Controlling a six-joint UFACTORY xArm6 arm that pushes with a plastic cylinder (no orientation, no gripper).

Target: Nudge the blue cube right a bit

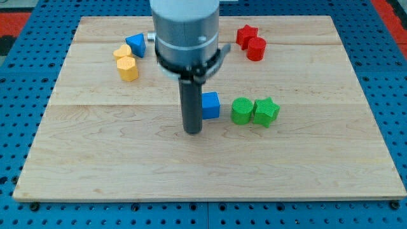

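You have no jaws to open or close here: your tool is a bare rod, and my tip (193, 131) sits just left of centre in the frame, on the wooden board (127, 165). The blue cube (210, 105) is immediately to the tip's right and slightly toward the top, partly hidden behind the rod; you cannot tell whether they touch.

Watch the tip's line. It looks lower in the frame than the cube's middle, so a straight push right may clip the cube's lower corner and spin it, or slide past underneath.

The bigger risk is overshoot. The green cylinder (241, 111) stands near the cube's right side, with the green star (266, 111) touching it beyond. Push too far and you drive the cube into both.

The red and yellow blocks and the blue triangle in the upper frame look safely clear.
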